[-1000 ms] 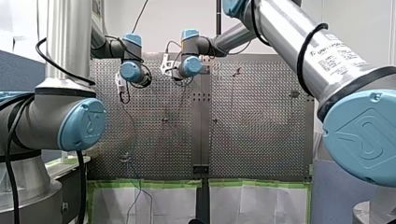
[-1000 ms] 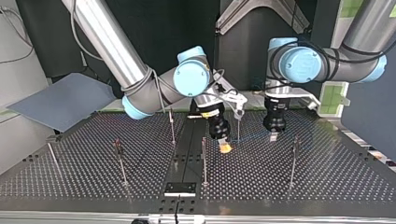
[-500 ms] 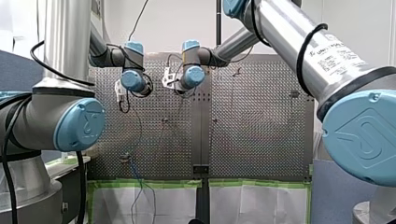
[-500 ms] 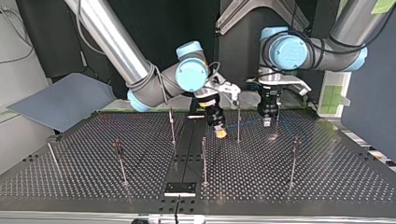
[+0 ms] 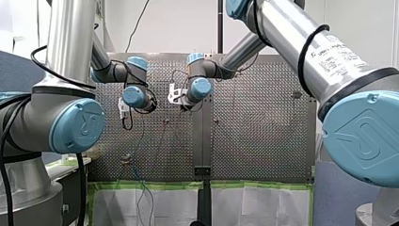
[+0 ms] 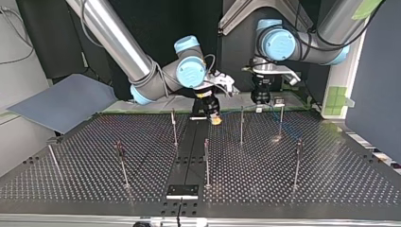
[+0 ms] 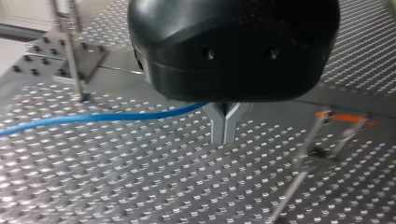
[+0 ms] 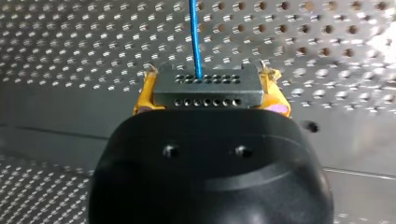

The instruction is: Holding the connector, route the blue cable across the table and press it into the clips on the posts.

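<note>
- Thin metal posts (image 6: 206, 163) stand upright across the perforated table (image 6: 331, 179). In the top view one of them rises between my right gripper (image 6: 215, 119) and my left gripper (image 6: 259, 109), and both grippers hang over the table's far edge.
- A blue-grey panel (image 6: 61, 101) lies tilted off the far corner at the top view's left. A small black plate (image 6: 182, 190) sits at the middle of the near edge.
- In the left wrist view an orange clip (image 7: 343, 117) tops a slanting post beside the fingers, apart from the blue cable (image 7: 93, 117).
- My right gripper pinches the connector (image 8: 207, 93) between its yellow pads (image 8: 144, 95). The connector is a grey block with two rows of small holes.
- The cable leaves the connector's upper face and runs straight ahead over the perforated surface.
- My left gripper's metal fingers (image 7: 219, 128) are pressed together at the tips. The cable comes in from the side and enters the fork just above them.
- The cable is thin and bright blue, and it hangs above the table and runs to one of the posts.
</note>
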You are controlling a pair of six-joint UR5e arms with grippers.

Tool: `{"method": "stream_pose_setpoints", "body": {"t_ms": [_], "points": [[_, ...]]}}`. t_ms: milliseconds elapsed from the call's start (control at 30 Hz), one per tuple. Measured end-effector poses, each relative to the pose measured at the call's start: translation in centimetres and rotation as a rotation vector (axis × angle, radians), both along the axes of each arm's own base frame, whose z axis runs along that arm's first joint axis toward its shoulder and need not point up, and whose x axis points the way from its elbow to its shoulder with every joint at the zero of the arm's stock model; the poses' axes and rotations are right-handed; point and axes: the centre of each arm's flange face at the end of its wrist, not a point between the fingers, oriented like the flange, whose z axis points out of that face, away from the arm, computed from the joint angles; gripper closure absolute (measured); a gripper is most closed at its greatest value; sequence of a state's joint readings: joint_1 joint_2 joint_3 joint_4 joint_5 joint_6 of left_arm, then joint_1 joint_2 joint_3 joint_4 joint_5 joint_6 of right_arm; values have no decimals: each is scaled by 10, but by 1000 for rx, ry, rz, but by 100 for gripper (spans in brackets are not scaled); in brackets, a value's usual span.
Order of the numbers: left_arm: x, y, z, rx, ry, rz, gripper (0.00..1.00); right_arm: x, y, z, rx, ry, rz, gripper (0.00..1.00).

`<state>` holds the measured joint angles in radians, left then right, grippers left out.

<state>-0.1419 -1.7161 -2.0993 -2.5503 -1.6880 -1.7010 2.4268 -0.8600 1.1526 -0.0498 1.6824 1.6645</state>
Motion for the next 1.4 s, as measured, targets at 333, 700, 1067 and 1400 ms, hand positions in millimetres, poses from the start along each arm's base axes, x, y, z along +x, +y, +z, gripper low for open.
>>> {"method": "stream_pose_setpoints", "body": {"t_ms": [333, 700, 1067, 1400], "points": [[-2, -11, -29, -27, 34, -19, 100, -11, 11, -30, 42, 52, 10, 100], [6, -15, -64, -58, 50, -18, 100, -12, 6, -42, 59, 51, 24, 100], [17, -8, -68, -111, 11, 0, 100, -18, -9, -55, 78, 47, 29, 100], [29, -3, -90, -109, 39, -1, 100, -23, -18, -55, 84, 40, 32, 100]]}}
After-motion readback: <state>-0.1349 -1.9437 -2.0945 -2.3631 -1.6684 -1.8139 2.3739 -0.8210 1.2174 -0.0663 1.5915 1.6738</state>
